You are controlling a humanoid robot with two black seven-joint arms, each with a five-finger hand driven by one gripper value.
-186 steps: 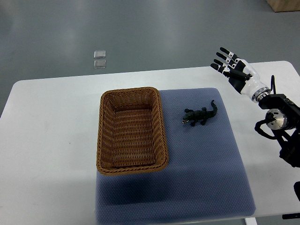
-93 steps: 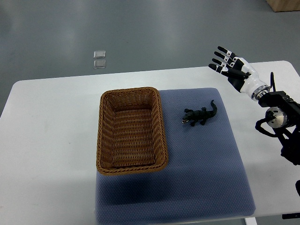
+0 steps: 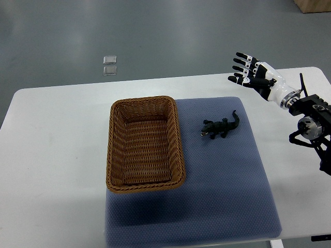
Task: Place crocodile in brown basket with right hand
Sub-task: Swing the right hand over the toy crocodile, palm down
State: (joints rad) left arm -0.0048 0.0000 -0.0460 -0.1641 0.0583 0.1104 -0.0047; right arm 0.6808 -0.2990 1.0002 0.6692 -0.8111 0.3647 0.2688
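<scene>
So the toy crocodile [image 3: 221, 127] is lying flat on the blue mat [image 3: 222, 196], a bit to the right of the brown wicker basket [image 3: 145, 99] and not touching it. Its snout points toward the basket and its tail angles away. The right hand [image 3: 257, 77] is further right of the basket again, up by the far edge of the white table [image 3: 57, 155]. It's well apart from the croc, fingers spread wide, palm open, holding nothing. The basket itself sits on the left part of the mat. Past the table on the basket's far side it's just grey floor [image 3: 181, 36] with two small clear square things [image 3: 109, 65] on it, and way off to the right there's the corner of a brown box [image 3: 313, 5].
</scene>
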